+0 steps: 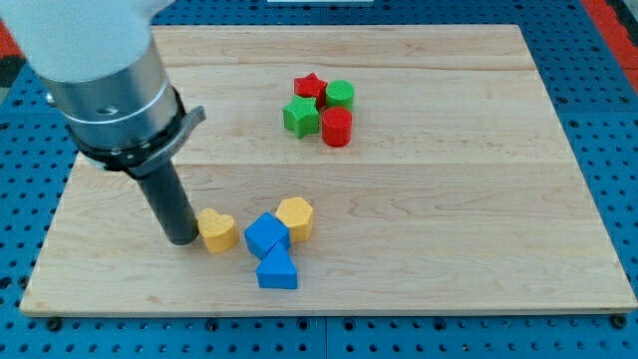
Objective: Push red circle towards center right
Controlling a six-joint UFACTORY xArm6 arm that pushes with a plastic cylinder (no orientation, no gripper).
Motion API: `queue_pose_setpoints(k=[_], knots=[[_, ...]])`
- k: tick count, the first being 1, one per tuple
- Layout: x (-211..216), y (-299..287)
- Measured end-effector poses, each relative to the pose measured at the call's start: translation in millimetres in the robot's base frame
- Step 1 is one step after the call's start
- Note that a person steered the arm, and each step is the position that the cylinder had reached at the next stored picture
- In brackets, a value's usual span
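Observation:
The red circle [337,127] is a short red cylinder above the board's middle. It sits in a tight cluster with a red star [310,87], a green circle [340,95] and a green block [299,116]. My tip [183,239] rests on the board at the lower left, far from the red circle. It stands just left of a yellow heart [217,229], touching or nearly touching it.
A blue block [265,235], a yellow hexagon [295,217] and a blue triangle [276,270] lie together right of the yellow heart. The wooden board [478,199] sits on a blue perforated table [608,120].

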State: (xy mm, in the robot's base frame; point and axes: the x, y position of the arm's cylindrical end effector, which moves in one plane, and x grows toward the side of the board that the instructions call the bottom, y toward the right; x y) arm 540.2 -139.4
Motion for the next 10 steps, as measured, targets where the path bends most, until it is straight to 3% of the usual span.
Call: queue_pose_setpoints(k=[1, 3, 5, 7, 8, 10], knots=[[-18, -7], [-111, 26], [-161, 96], [-158, 203], [-134, 217], [-81, 183]])
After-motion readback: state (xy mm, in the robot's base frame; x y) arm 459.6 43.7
